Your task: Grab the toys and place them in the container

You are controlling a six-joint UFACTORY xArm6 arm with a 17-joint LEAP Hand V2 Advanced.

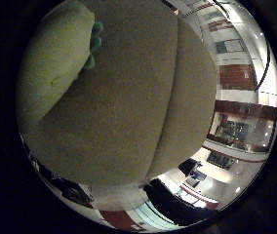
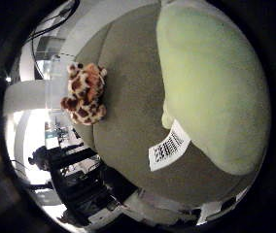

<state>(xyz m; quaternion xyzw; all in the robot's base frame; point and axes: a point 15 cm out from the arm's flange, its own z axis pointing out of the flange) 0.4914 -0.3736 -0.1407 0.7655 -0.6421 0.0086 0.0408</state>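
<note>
A large pale green plush toy (image 2: 211,92) lies on a tan cushioned surface (image 1: 128,107) and fills much of the thumb side view, so it is close under the palm. It has a white printed tag (image 2: 169,145) and small teal parts (image 1: 95,44) at one side. A small spotted orange and brown plush animal (image 2: 85,94) sits on the same cushion, near its edge and apart from the green toy. No part of my hand shows in either view. A clear container is in view.
The tan surface is made of two cushions with a seam (image 1: 170,102) between them. Beyond the cushion edge is a room with shelves and furniture (image 1: 236,131) and dark shapes on the floor (image 2: 75,179).
</note>
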